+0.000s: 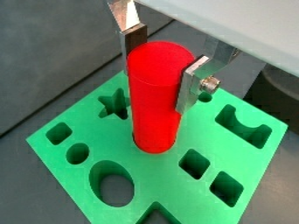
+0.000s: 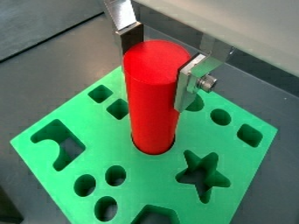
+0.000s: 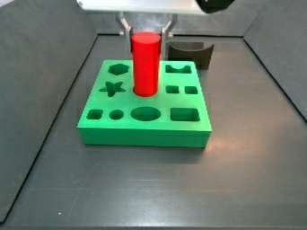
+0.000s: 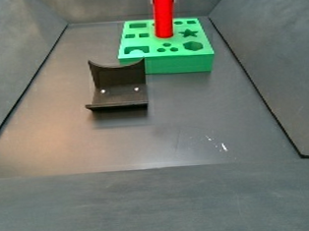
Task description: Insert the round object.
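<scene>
Upright in the middle of a green block (image 3: 146, 115) stands a long, smooth red cylinder (image 3: 145, 63), its lower end sunk into a round hole at the block's centre. The tool (image 1: 162, 63) is above the block, closed on the cylinder's upper part: in both wrist views one silver finger (image 1: 133, 39) presses on one side of the cylinder and the other finger (image 2: 191, 80) on the opposite side, with the red top poking just above them. Around the cylinder the block shows other cut-out holes, among them a star (image 2: 200, 171), circles, squares and an arch shape (image 1: 243, 123). The block lies flat on a dark grey surface (image 4: 159, 137) with low walls around it. In a side view a dark bracket on a base plate (image 4: 114, 86) stands on the surface, well apart from the block; in a side view it shows just behind the block (image 3: 193, 48). The arm above the tool is mostly cut off by the frame edge.
</scene>
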